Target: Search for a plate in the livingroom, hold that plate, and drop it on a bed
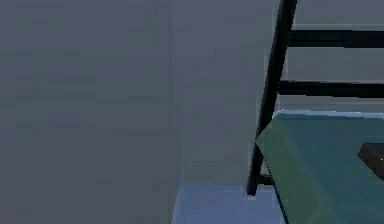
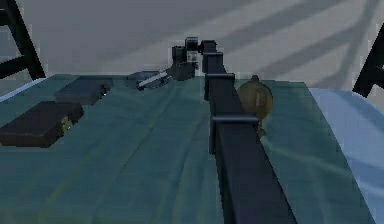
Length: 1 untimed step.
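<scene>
Grey wall ahead, bare, across the forward view's left and middle, with one strip of blue floor at its foot. One bed, teal-covered, corner at that view's lower right, near the wall. One black laddered frame upright behind the corner, and one small dark thing on the cover at the right edge. Teal cover again over most of the arm side view, black rails at top left and more at the right edge. One arm, a dark bar up from the bottom edge over the cover, ending in two dark squares. One gripper left of the squares, above the cover, a pale grey streak at its tip. Streak perhaps finger, perhaps plate: cannot tell. Holding anything or not: cannot tell either. Two dark flat cases on the cover at left, near each other, well left of the arm. One brown round lump just right of the arm, on the cover, close against the bar. One pale blue sheet beyond the cover's right edge. Open cover between cases and arm, and across the lower left. Less room right of the arm, between lump and sheet. Ahead, only the narrow floor strip between wall and bed corner.
</scene>
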Motion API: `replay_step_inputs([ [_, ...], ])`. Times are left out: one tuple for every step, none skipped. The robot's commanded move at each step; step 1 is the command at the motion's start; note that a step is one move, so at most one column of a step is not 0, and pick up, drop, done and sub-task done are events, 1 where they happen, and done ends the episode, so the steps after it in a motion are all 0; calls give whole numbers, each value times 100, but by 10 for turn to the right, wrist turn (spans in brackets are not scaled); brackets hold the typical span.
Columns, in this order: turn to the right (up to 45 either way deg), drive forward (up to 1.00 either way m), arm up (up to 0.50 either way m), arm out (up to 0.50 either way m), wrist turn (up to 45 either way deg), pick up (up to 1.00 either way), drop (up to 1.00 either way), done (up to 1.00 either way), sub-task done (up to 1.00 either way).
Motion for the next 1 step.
replay_step_inputs([
  [0,0,0,0,330,0,0,0,0],
])
